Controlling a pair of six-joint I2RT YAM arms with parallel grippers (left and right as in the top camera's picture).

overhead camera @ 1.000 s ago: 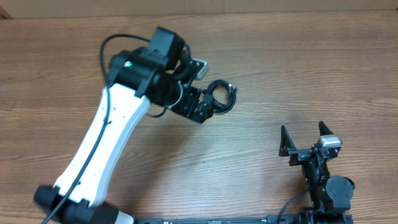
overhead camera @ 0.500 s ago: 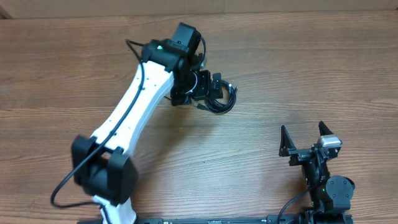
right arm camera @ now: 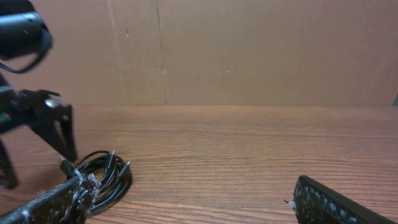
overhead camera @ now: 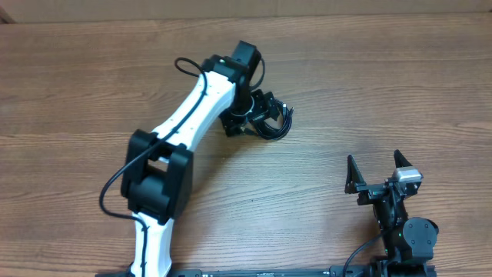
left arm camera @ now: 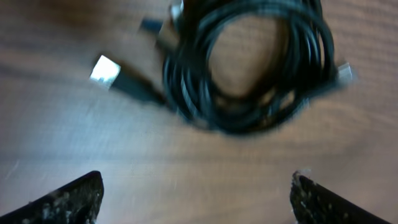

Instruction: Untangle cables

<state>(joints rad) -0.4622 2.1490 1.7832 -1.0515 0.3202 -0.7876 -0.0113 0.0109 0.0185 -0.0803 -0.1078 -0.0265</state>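
Toward the middle of the far edge of the table (overhead camera: 369, 85), the cables (overhead camera: 280, 128) are seen as one small coiled bundle that lies flat on the wood. The strands are wound in a ring and are not separated. At the left side of the ring, a plug (left arm camera: 104, 68) with a silver end is stretched out on the wood, and another small end is seen at the right side, but it is too blurred to be described.

The left gripper (overhead camera: 255, 115) is held over the left part of the bundle, and its jaws are opened wide. In the left wrist view both fingertips (left arm camera: 68, 198) are seen far apart, with only bare wood between them, and the bundle lies just beyond them. Nothing is gripped. The cables are not touched yet.

The right gripper (overhead camera: 374, 174) is placed near the right corner of the near edge, well apart from the bundle. Its jaws are also spread fully and nothing is held. From its wrist view the cables (right arm camera: 123, 183) are seen far to the left, before a plain brown wall (right arm camera: 249, 50).
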